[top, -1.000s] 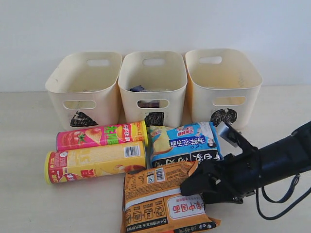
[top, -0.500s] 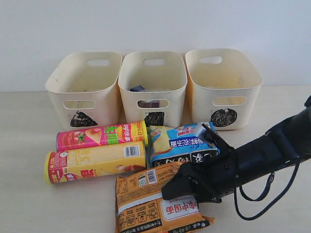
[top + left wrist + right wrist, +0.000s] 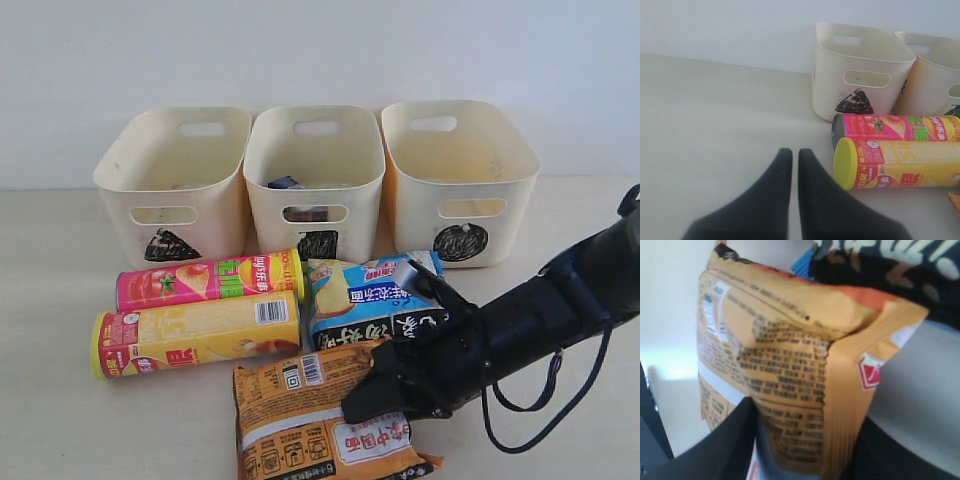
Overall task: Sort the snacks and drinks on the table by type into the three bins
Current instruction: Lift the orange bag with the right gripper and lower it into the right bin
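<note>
The orange packet (image 3: 300, 420) lies at the table's (image 3: 60, 300) front. My right gripper (image 3: 375, 400) is shut on its right edge, and the foil (image 3: 790, 340) bunches between the two fingers of that gripper (image 3: 805, 412). Just behind it lies the blue-black packet (image 3: 360, 295). The pink canister (image 3: 205, 280) and the yellow canister (image 3: 195, 333) lie side by side to the left. My left gripper (image 3: 795, 155) is shut and empty over bare table, a little short of the yellow canister's lid (image 3: 847, 164). Three cream bins (image 3: 130, 195) (image 3: 265, 190) (image 3: 500, 205) stand in a row at the back.
A dark carton (image 3: 285, 183) shows inside the middle bin. The right arm's black cable (image 3: 545, 400) loops over the table at the right. A white wall rises behind the bins. Bare table stretches left of the canisters.
The right gripper has slid left along the orange packet and narrowed from wide open onto its edge. The packet has shifted left and crumpled. The left gripper stays shut.
</note>
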Controlling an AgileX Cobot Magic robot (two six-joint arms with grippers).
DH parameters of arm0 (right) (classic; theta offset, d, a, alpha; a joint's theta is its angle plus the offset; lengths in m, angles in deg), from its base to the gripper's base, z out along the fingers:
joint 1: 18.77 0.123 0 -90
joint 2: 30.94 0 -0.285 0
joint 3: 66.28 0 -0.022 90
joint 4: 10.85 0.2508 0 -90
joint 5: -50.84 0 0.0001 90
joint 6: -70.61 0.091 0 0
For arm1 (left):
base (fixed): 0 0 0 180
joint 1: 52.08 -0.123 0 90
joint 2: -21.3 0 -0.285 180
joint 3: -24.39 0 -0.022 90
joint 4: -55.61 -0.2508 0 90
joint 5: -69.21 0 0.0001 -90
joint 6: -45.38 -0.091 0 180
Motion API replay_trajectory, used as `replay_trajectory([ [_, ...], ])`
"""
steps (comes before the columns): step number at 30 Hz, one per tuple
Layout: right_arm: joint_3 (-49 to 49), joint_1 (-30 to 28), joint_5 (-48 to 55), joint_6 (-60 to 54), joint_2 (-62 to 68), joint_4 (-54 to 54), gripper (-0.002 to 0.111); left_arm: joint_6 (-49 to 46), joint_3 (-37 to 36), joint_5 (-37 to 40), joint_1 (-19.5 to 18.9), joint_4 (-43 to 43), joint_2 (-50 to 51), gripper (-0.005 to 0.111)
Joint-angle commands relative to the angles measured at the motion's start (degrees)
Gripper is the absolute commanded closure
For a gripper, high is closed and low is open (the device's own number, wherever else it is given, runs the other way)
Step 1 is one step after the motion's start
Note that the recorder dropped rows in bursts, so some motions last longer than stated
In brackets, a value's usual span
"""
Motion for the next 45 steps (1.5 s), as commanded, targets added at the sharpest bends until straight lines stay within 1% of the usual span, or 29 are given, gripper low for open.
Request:
replay_trajectory([
  [1,-0.09,0.10,0.11,-0.89,-1.54,-3.16,0.108,-0.33,-0.21,0.10,-0.24,-0.05,-0.10,0.103],
  [13,-0.09,0.10,4.98,1.61,-14.83,-4.22,0.108,-0.33,-0.21,0.10,-0.24,-0.05,-0.10,0.103],
  [24,-0.09,0.00,4.88,4.02,-24.60,-5.03,0.108,-0.33,-0.21,0.10,-0.24,-0.05,-0.10,0.103],
  [27,-0.30,-1.96,4.49,4.86,-27.24,-5.03,0.108,-0.33,-0.21,0.10,-0.24,-0.05,-0.10,0.103],
  [32,-1.43,-7.57,4.33,6.98,-31.27,-5.07,0.108,-0.33,-0.21,0.10,-0.24,-0.05,-0.10,0.103],
  [36,-4.13,-11.63,1.27,6.98,-33.20,-3.18,0.108,-0.33,-0.21,0.10,-0.24,-0.05,-0.10,0.103],
  [40,-6.84,-13.70,-4.15,6.98,-33.54,0.00,0.108,-0.33,-0.21,0.10,-0.24,-0.05,-0.10,0.103],
  [43,-8.58,-13.82,-12.00,6.74,-33.54,0.15,0.108,-0.33,-0.21,0.10,-0.24,-0.05,-0.10,0.103],
  [45,-9.28,-13.82,-19.59,6.74,-33.54,0.51,0.108,-0.33,-0.21,0.10,-0.24,-0.05,-0.10,0.103],
])
